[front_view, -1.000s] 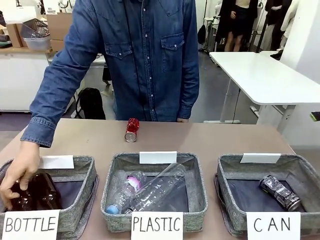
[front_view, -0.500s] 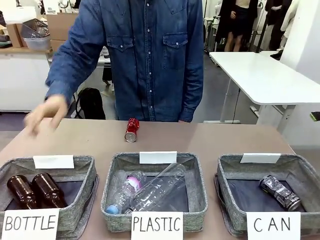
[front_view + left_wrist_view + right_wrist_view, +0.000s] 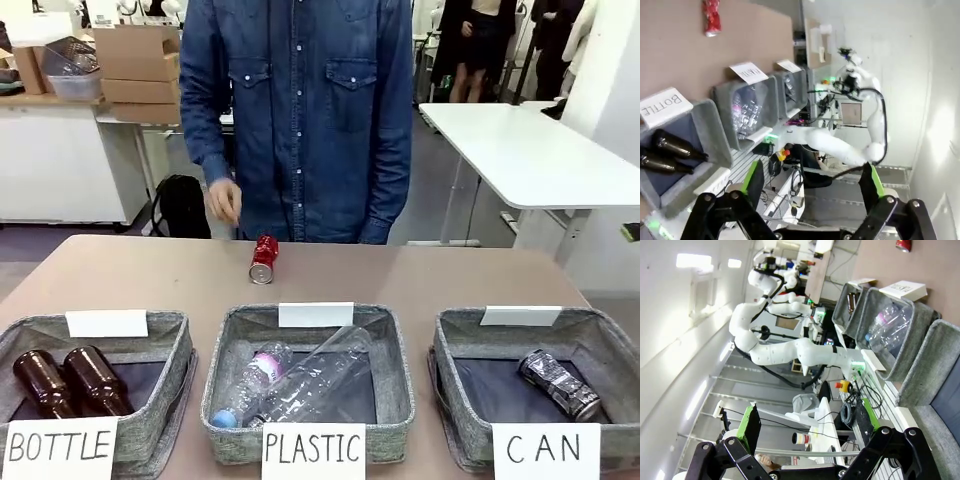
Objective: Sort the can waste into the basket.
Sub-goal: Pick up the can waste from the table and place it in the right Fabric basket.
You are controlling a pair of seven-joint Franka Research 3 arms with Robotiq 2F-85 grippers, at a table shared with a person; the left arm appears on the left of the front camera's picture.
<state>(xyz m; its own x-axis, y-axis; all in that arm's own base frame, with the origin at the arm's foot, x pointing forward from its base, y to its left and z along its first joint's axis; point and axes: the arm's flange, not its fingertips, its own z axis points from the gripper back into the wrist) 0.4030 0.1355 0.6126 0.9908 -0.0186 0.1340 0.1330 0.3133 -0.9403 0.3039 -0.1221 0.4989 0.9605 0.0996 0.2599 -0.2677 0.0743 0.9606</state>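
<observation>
A crushed red can (image 3: 264, 259) lies on the brown table near its far edge, in front of the person. A crushed silver-and-black can (image 3: 560, 384) lies inside the grey basket (image 3: 452, 340) signed "CAN" at the front right. In the left wrist view my left gripper (image 3: 812, 182) stands open and empty, well back from the table, with the red can (image 3: 711, 17) far off. My right gripper (image 3: 808, 422) is likewise open and empty, beside the near wall of the CAN basket (image 3: 932, 355), and the red can (image 3: 903, 245) is at the top edge.
The "BOTTLE" basket (image 3: 170, 335) at front left holds two brown bottles (image 3: 68, 382). The "PLASTIC" basket (image 3: 398, 360) in the middle holds clear plastic bottles (image 3: 300, 385). The person's hand (image 3: 224, 200) hangs just beyond the table's far edge, left of the red can.
The person's hand has let go of the brown bottles in the BOTTLE basket and drawn back across the table to the far side. The cans and my right gripper have not moved; my left gripper has moved sideways and down.
</observation>
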